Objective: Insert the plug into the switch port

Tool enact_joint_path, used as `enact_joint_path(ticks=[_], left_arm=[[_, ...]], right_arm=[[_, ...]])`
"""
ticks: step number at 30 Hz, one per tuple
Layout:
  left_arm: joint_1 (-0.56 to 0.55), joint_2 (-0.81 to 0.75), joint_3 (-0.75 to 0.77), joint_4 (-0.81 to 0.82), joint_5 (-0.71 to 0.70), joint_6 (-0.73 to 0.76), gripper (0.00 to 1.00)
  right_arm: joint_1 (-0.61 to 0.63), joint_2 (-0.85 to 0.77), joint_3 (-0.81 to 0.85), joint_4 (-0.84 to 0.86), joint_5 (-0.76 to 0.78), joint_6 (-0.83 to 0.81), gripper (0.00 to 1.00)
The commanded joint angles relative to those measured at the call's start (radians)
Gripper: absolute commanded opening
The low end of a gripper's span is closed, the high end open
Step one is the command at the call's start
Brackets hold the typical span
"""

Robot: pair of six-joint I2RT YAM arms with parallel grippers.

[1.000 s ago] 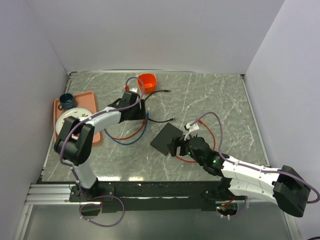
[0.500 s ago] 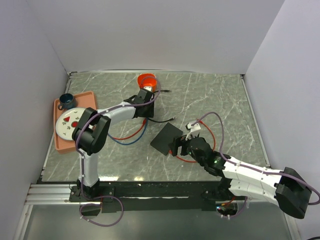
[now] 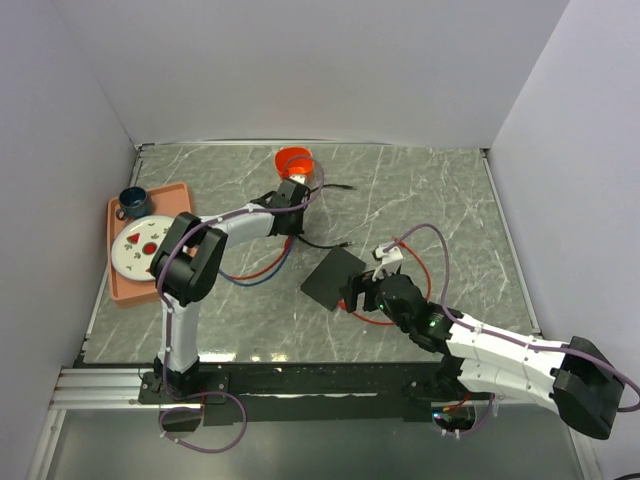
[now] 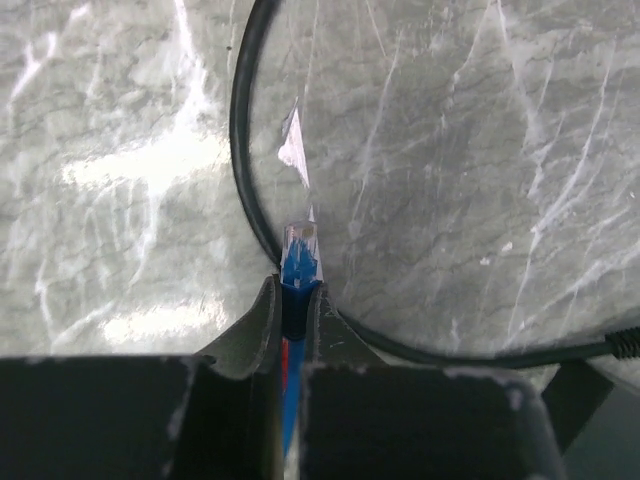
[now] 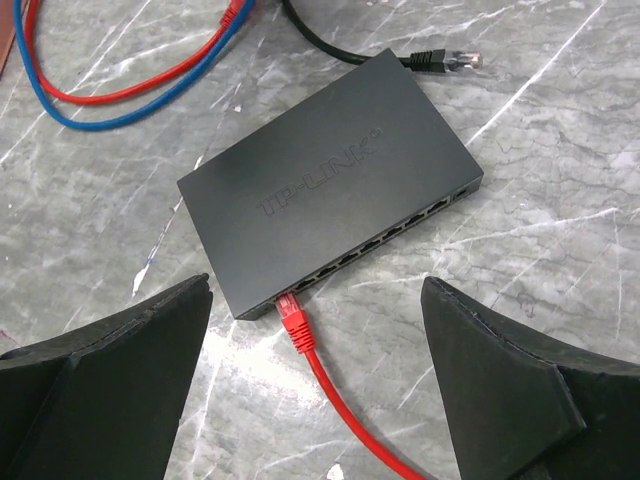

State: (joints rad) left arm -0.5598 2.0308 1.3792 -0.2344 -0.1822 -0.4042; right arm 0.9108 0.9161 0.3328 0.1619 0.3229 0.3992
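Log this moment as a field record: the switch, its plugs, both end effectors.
switch: lying flat, label up
ports: row along the edge facing the right wrist camera
red plug: appears seated in the end one
black plug: loose by the far corner, not inserted
blue plug: pinched in the left end effector, clear tip sticking out
right end effector: open, hovering at the port edge, holding nothing

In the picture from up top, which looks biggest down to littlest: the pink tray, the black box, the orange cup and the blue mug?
1. pink tray
2. black box
3. orange cup
4. blue mug
The cup and mug look nearly alike. The cup seems just a bit wider.
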Motion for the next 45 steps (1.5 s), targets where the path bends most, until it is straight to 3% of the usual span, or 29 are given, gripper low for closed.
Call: enact_joint_path(ticks=[1,9,14,18,19,22,26,30,45], left_arm=[[-0.005,-0.145,0.118,-0.049,-0.026,0.03,0.01],[-0.005,-0.434,0.248,-0.082,0.09,0.001,0.01],[-0.008,-0.684,0.186,0.023,0.245,-0.059,0.01],[-0.011,-0.822,0.05,0.121,0.453,-0.082,0.01],[-0.012,-0.871,0.011,0.177,0.554,-0.094,0.01],[-0.014,-0.963,-0.184,0.367,0.683,-0.149,0.01],[-0.028,-1.017,-0.403,0.579,0.863,-0.211,0.01],[-0.11,-1.049,-0.528,0.687,0.885,-0.22,0.01],[-0.284,-1.046,-0.566,0.757,0.819,-0.232,0.01]], right_arm=[[-0.009,-0.031,0.043,-0.002,0.031,-0.014,0.93],[-0.007,-0.101,0.032,-0.028,0.031,0.0,0.93],[-0.006,-0.235,0.025,-0.08,0.01,-0.028,0.93],[-0.006,-0.403,0.049,-0.119,-0.094,-0.1,0.95],[-0.007,-0.472,0.067,-0.121,-0.122,-0.117,0.96],[-0.007,-0.548,0.132,-0.133,-0.26,-0.168,0.99],[-0.006,-0.496,0.259,-0.182,-0.421,-0.206,0.99],[-0.006,-0.415,0.308,-0.138,-0.539,-0.18,0.99],[-0.007,-0.292,0.215,0.166,-0.61,-0.07,0.95]])
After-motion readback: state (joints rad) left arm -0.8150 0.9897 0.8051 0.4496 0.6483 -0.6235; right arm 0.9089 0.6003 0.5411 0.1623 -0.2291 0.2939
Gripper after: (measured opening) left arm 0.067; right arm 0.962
